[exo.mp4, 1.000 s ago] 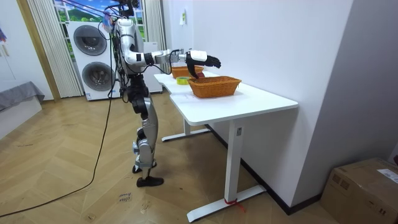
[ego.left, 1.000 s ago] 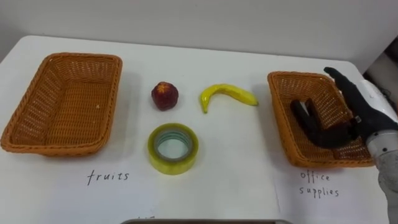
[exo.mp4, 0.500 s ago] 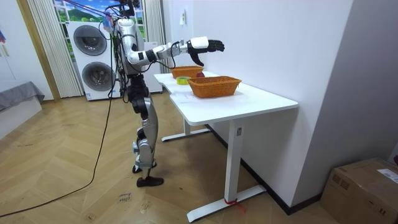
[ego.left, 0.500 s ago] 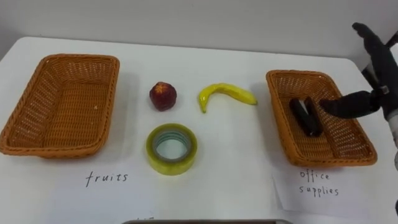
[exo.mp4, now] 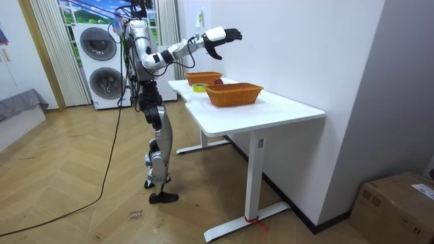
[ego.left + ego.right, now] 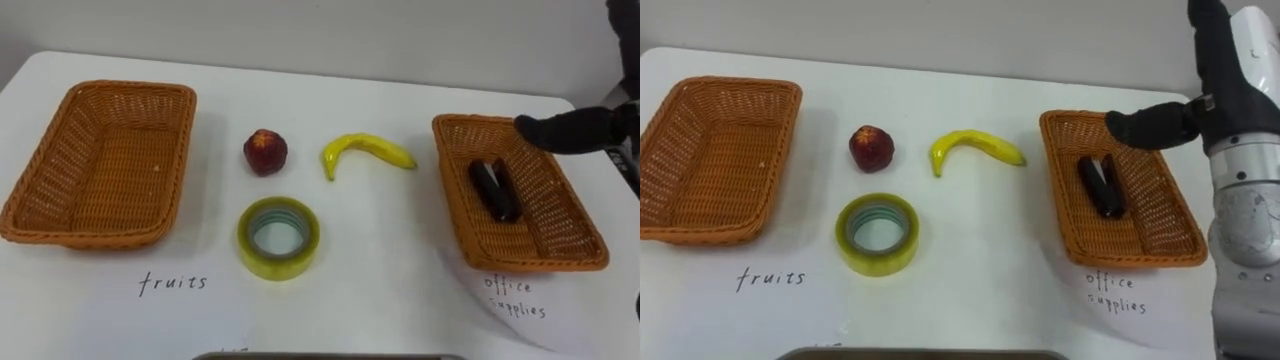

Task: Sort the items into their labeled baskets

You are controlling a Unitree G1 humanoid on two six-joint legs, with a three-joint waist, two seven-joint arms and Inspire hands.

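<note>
Robot's right hand (image 6: 1228,85) is held up in the air, above and just past the far right corner of the office basket (image 6: 1058,190). The fingers are straight and spread, pointing forward, nearly level. The thumb (image 6: 1145,126) sticks out sideways over the basket's far rim. The hand holds nothing and touches nothing.

In the room view the hand (image 5: 220,35) is high over the table (image 5: 271,112) with the arm stretched out. The robot stands at the table's edge on the room view's left, with washing machines (image 5: 102,61) behind it.

- **In the office basket:** a black stapler (image 6: 1102,185) lies lengthwise, a bit left of centre.
- **Under the basket's near edge:** a sheet of paper (image 6: 1120,295) with handwriting.
- **Just left of the basket's far left corner:** a banana (image 6: 975,147) on the bare table.
- **Further left of the basket, in line with the banana:** a red apple (image 6: 871,147).
- **Left of the basket, level with its near half:** a yellow tape roll (image 6: 877,235) lying flat.
- **Farthest from the office basket, at the table's left end:** the second basket (image 6: 710,160).

The banana, apple and tape roll all sit outside both baskets.
</note>
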